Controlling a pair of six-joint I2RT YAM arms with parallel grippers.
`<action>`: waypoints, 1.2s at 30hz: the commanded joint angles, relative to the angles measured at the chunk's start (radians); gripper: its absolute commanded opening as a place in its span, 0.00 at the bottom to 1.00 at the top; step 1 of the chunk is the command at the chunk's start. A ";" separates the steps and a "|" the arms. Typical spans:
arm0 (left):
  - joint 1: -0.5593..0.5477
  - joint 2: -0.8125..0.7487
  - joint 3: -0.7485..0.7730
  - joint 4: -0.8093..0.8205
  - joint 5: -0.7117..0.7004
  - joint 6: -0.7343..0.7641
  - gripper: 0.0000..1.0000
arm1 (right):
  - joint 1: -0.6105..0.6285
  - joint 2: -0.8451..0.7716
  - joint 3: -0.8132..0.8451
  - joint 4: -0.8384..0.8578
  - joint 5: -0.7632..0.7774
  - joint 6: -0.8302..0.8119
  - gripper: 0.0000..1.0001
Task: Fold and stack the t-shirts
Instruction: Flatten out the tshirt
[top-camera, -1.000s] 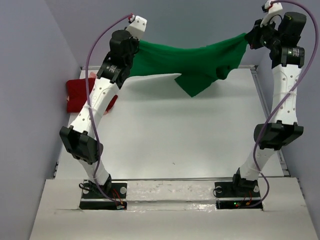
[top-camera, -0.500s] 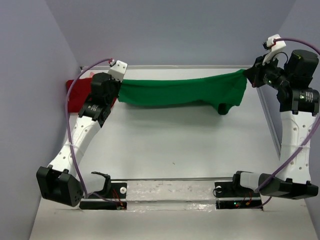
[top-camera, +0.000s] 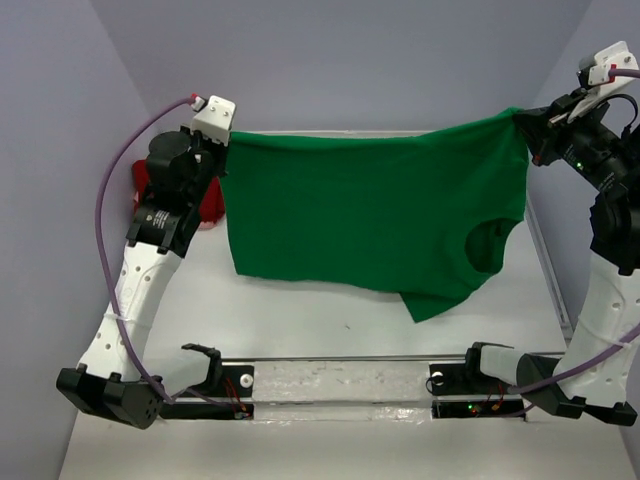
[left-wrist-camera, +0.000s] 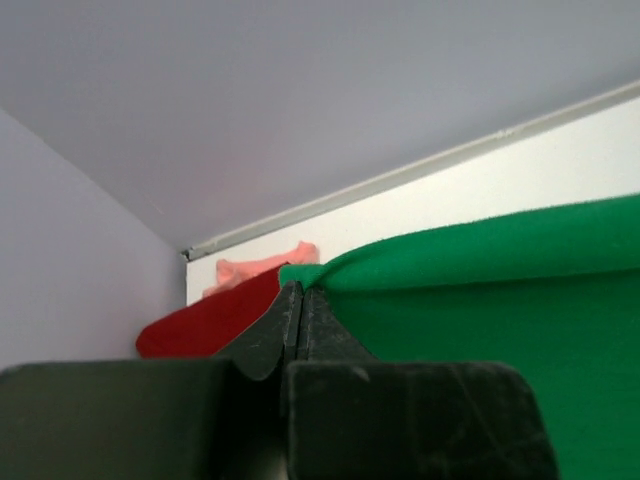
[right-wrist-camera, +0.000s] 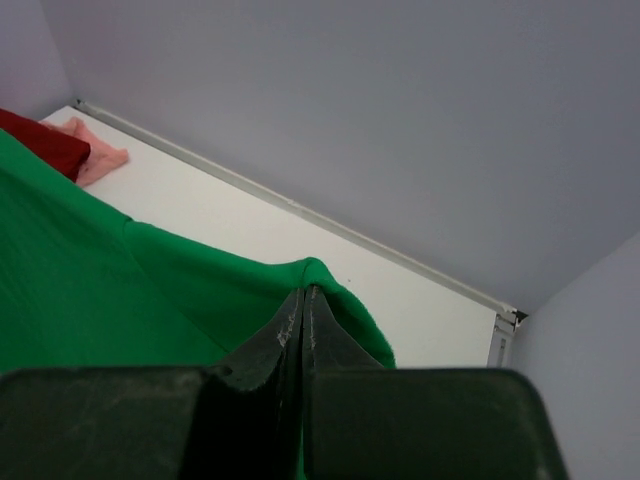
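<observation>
While your two arms hold the green t-shirt (top-camera: 370, 210) aloft above the table (top-camera: 330, 325), it hangs as a sheet between them. The left gripper (left-wrist-camera: 300, 292) is clamped on one top corner, the right gripper (right-wrist-camera: 303, 297) on the other. No tidy fold shows in it yet. At the far-left corner the dark red t-shirt (left-wrist-camera: 205, 322) and salmon-pink t-shirt (left-wrist-camera: 260, 270) lie touching; whether they are folded you cannot tell. Folding and stacking the green one appear to remain.
</observation>
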 joint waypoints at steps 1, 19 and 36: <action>0.016 -0.013 0.099 0.000 0.000 0.008 0.00 | -0.008 0.036 -0.056 0.078 0.021 0.005 0.00; 0.022 0.576 0.398 0.153 -0.022 -0.021 0.00 | -0.008 0.746 0.200 0.364 0.050 0.046 0.00; 0.020 0.432 0.355 0.161 -0.073 -0.035 0.00 | -0.008 0.538 0.249 0.303 0.022 0.039 0.00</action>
